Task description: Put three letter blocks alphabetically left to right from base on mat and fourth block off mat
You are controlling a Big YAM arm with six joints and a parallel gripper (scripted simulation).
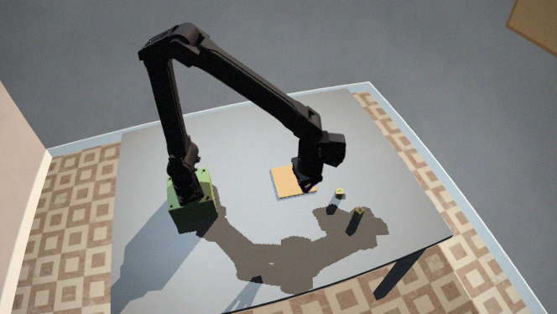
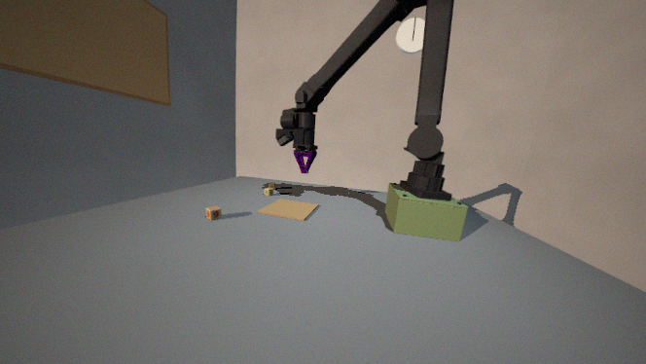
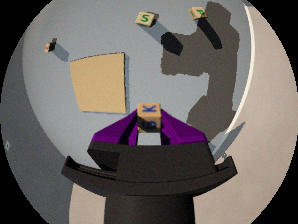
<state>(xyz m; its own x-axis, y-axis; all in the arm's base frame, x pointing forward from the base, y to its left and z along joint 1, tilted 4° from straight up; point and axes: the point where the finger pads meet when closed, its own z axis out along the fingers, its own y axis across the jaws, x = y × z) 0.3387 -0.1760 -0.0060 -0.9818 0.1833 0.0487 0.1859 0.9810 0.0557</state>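
My gripper point(image 1: 309, 189) point(image 2: 305, 170) point(image 3: 149, 113) is shut on a wooden block with a blue K point(image 3: 149, 108), high above the table; the block is hidden in the top and exterior views. The tan mat point(image 1: 285, 182) point(image 2: 288, 210) point(image 3: 98, 85) lies flat, ahead and left of the held block in the wrist view. A block with a green S on top point(image 1: 339, 191) point(image 2: 268, 192) point(image 3: 145, 19) and a block with a green P point(image 1: 359, 210) point(image 2: 271, 185) point(image 3: 198, 12) stand off the mat. A block with red marks on its sides point(image 2: 213, 213) point(image 3: 49, 46) stands beyond the mat's other side; its top is unreadable.
The arm's green base box point(image 1: 193, 214) point(image 2: 428, 219) stands at one side of the table. The arm hides the red-marked block in the top view. Arm shadow falls across the P block's surroundings. The table's edge point(image 1: 450, 236) lies beyond the P block.
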